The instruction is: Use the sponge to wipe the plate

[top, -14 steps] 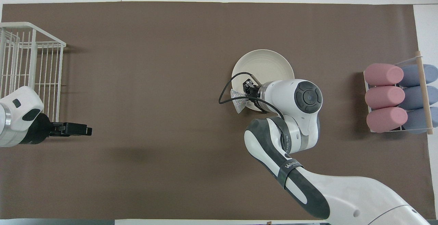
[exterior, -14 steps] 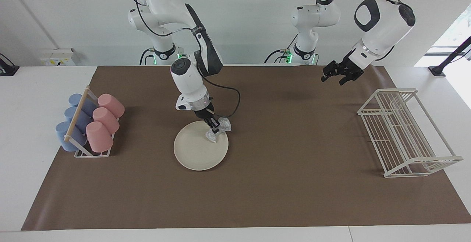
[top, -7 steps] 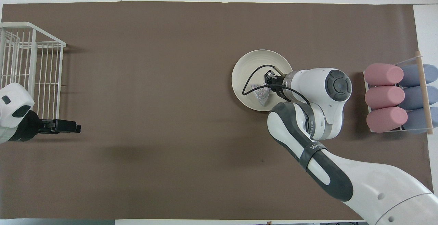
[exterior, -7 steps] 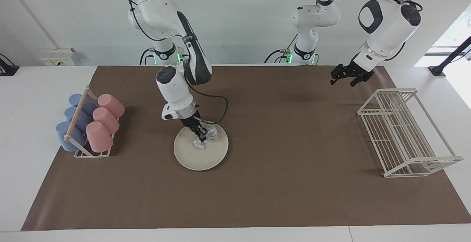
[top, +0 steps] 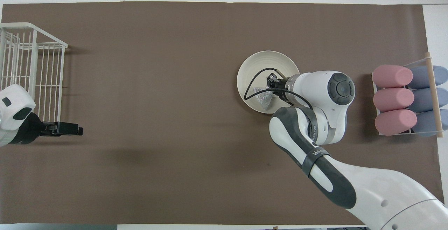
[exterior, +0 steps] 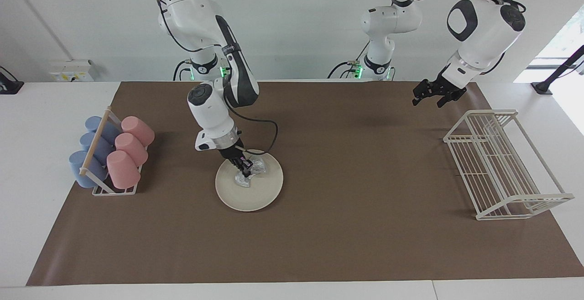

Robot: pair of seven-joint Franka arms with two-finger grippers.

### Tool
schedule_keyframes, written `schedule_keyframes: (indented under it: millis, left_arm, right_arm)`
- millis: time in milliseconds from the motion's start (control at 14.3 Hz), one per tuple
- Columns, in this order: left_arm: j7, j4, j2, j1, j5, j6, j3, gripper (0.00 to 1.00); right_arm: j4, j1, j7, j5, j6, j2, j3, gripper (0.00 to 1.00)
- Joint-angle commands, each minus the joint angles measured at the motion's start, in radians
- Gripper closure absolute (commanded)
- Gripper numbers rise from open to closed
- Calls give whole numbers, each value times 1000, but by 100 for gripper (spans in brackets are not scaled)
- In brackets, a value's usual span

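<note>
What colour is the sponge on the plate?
Glittery silver-grey; the sponge shows best in the facing view.

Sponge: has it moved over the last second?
Yes. The sponge, held by the right gripper, went from the plate rim in toward its middle, toward the cup rack.

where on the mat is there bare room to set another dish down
The widest bare patch lies between the plate and the wire rack. The mat strip farthest from the robots is bare too. It is crowded by the cup rack, where the right pincer presses the sponge on the plate.
</note>
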Motion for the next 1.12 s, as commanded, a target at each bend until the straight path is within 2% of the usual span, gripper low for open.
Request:
schedule_keyframes:
  millis: [0,351,491,771,912,1052]
  left_arm:
    - [-13,13,9,2,21,12,-5,0]
    - [-13,13,9,-2,21,15,-5,0]
    - [-16,13,9,5,21,23,-5,0]
    - [-16,25,9,5,21,23,-5,0]
    - [-16,28,9,1,21,31,-6,0]
    - [-18,26,9,-2,21,31,-5,0]
  right_arm:
    - [6,-12,-13,29,8,26,4,100]
    - [6,-144,-258,29,-8,30,4,100]
    - [6,-162,-309,29,-9,30,2,100]
    - [-2,-109,-208,29,-2,27,4,100]
    - [-3,-19,-69,32,12,26,4,100]
    - [-5,-1,-30,32,35,26,4,100]
